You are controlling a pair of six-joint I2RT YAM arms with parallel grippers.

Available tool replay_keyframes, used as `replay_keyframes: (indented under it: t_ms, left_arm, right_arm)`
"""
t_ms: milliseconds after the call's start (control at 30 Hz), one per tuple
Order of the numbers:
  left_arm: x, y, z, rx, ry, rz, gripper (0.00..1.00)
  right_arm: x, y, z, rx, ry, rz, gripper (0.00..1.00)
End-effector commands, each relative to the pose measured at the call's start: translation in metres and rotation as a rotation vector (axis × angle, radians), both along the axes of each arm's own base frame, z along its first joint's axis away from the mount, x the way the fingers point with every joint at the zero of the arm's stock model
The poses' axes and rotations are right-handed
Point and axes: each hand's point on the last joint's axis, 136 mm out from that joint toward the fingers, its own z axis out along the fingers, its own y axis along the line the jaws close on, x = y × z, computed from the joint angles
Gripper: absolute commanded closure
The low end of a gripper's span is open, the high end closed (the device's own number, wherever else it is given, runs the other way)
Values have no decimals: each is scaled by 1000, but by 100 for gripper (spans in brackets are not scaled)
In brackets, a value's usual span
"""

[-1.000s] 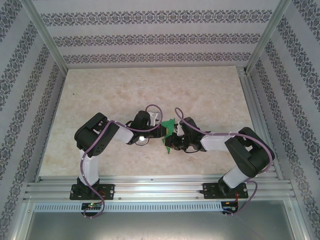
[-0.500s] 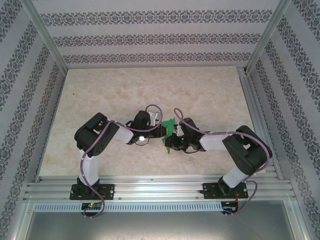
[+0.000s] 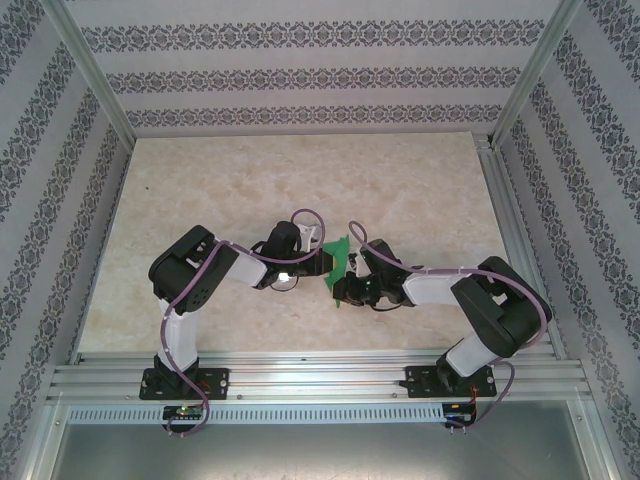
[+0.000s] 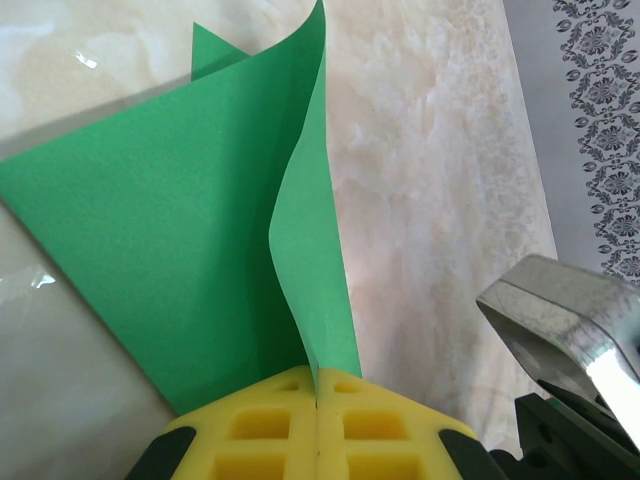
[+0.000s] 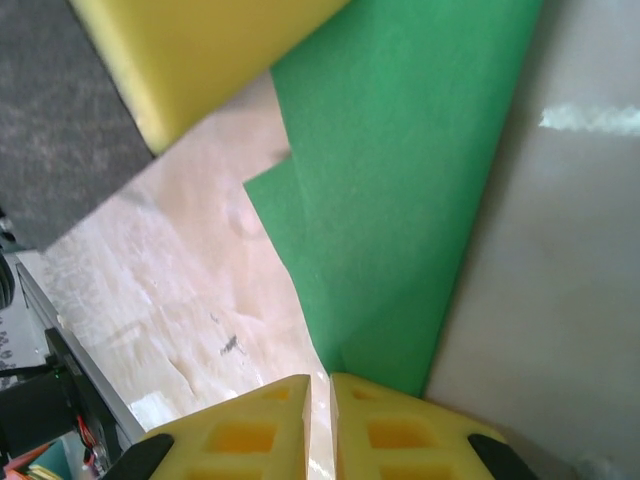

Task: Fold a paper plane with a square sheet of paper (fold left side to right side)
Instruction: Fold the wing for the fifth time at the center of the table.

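The square sheet of paper (image 3: 338, 254) is bright green and folded over into two layers, standing up off the table between both arms. In the left wrist view the sheet (image 4: 180, 250) curls upward, and my left gripper (image 4: 318, 392) is shut on its lower edge, yellow pads pressed together. In the top view that left gripper (image 3: 322, 265) sits at the sheet's left side. My right gripper (image 3: 347, 290) is at the sheet's near end. Its yellow pads (image 5: 320, 388) stand almost together with a thin slit showing table, and the paper's corner (image 5: 400, 200) runs behind the right pad, not between them.
The marble-patterned table (image 3: 250, 180) spreads out behind and to both sides of the arms. Patterned walls and metal frame rails (image 3: 500, 230) close it in. The left gripper's yellow pad (image 5: 200, 60) looms close in the right wrist view.
The right arm has shifted slightly, its gripper drawing in lower toward the paper's near end. The left arm and its hold on the sheet look the same.
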Motion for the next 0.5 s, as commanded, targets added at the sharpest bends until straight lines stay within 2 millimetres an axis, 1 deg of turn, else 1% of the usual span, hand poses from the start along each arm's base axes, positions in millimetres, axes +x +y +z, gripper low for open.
replay_keyframes:
  t_ms: [0, 167, 333, 433, 467]
  left_arm:
    - [10, 20, -31, 88, 60, 80, 100]
    - [10, 21, -31, 88, 62, 80, 100]
    - [10, 20, -31, 88, 60, 78, 100]
    - [10, 20, -31, 87, 61, 75, 100]
    - [10, 20, -31, 86, 61, 76, 100]
  right_arm:
    - [-43, -12, -20, -69, 123, 73, 86]
    - [-53, -7, -22, -78, 137, 102, 86]
    - [-60, -10, -21, -79, 144, 98, 86]
    - [-63, -10, -14, -74, 140, 118, 85]
    - [-61, -9, -8, -64, 126, 123, 84]
